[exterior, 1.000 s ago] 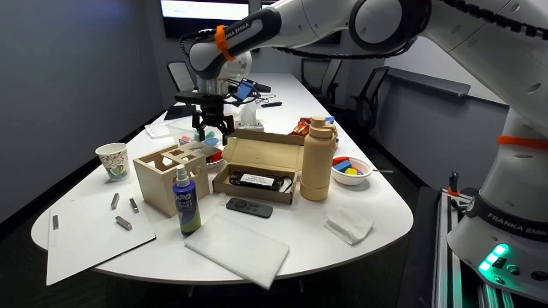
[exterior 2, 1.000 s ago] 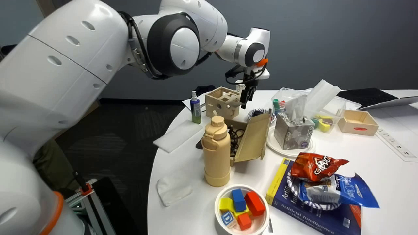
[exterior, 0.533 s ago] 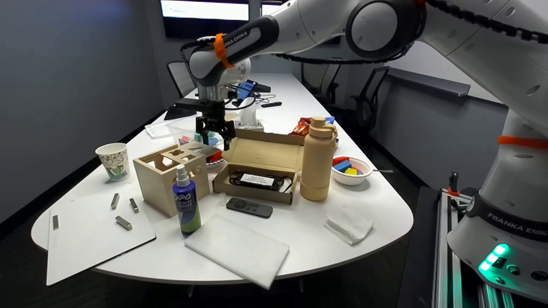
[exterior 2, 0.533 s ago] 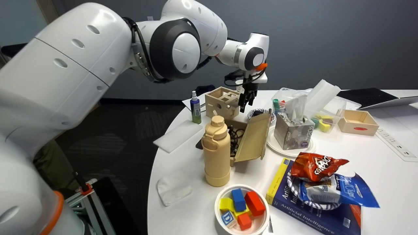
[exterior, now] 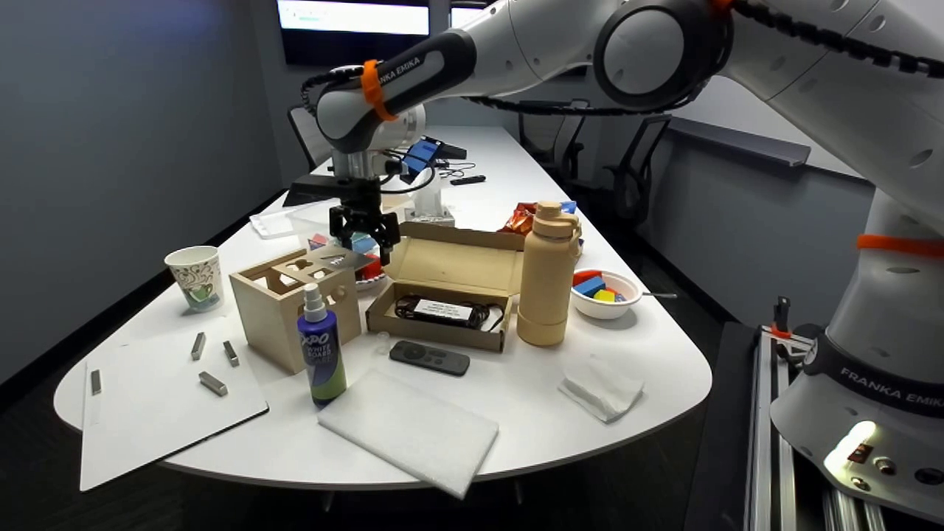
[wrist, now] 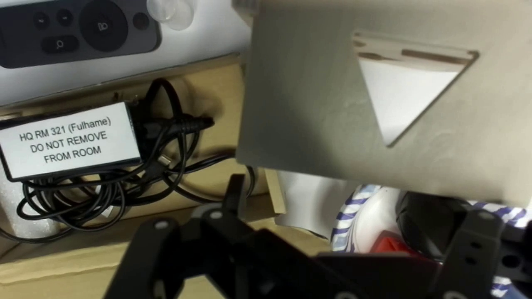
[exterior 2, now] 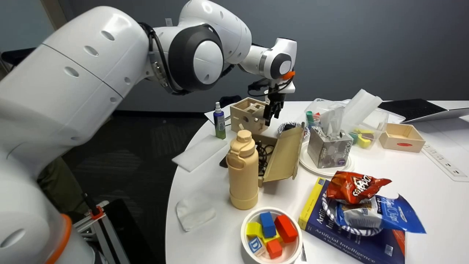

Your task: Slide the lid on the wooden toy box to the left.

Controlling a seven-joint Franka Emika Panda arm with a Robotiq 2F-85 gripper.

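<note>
The wooden toy box (exterior: 271, 324) stands on the table and also shows in an exterior view (exterior 2: 242, 123). Its thin pale lid (exterior: 322, 263) sits on top, partly slid out, overhanging the box side facing the gripper. Openings show in the box top beside it. The lid fills the upper right of the wrist view (wrist: 307, 104), with a triangular hole. My gripper (exterior: 366, 251) points down, open and empty, just beyond the lid's overhanging end. It also shows in an exterior view (exterior 2: 272, 121). In the wrist view the fingers (wrist: 360, 203) are wide apart; contact with the lid cannot be told.
An open cardboard box (exterior: 435, 332) with cables lies beside the toy box. A spray bottle (exterior: 322, 354) stands in front of it. A striped bowl (wrist: 353, 216) lies below the gripper. A tan bottle (exterior: 546, 280) and tissue box (exterior 2: 328, 146) stand further off.
My gripper has lowered and then shifted toward the toy box, now closer to the lid's overhanging end. The lid and box look unmoved. The robot base light turned from green to whitish.
</note>
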